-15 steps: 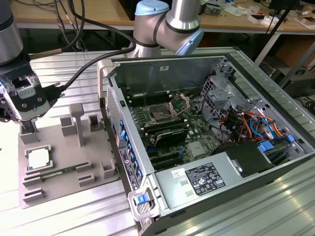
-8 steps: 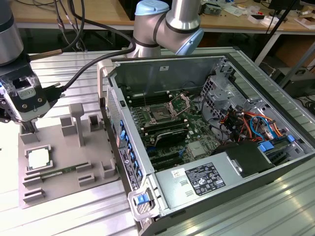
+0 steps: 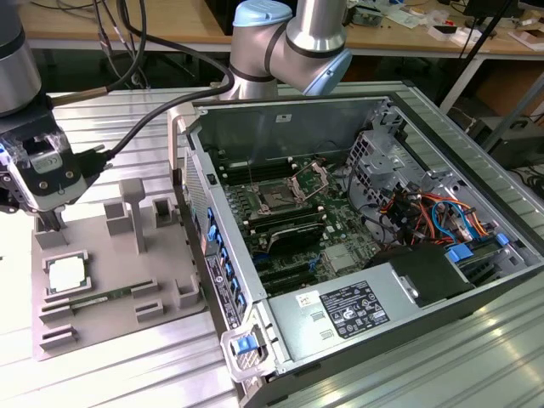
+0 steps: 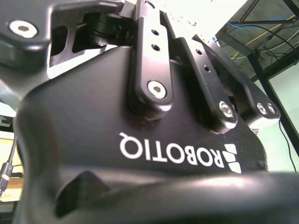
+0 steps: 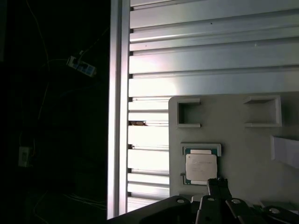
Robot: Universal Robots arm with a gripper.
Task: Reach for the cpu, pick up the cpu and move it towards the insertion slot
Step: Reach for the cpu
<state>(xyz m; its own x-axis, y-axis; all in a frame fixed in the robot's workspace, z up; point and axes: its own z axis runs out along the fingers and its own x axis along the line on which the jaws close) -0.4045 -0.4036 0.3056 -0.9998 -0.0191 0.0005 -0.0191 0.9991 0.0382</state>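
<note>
At the exterior view's left, the claw [image 3: 48,223] hangs close over the cpu [image 3: 66,274] — it is shut, with nothing in it. The cpu lies flat on the grey plate [image 3: 102,255]. Over to the right, the insertion slot [image 3: 276,201] sits inside the open computer [image 3: 289,127] — well apart from the cpu.

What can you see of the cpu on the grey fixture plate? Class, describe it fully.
The cpu is a small, thin, flat square with a whitish-silver metal top and a narrow green edge. It lies flat, top up, in a shallow framed seat on the grey fixture plate. The gripper hangs close above it; they do not touch.
</note>
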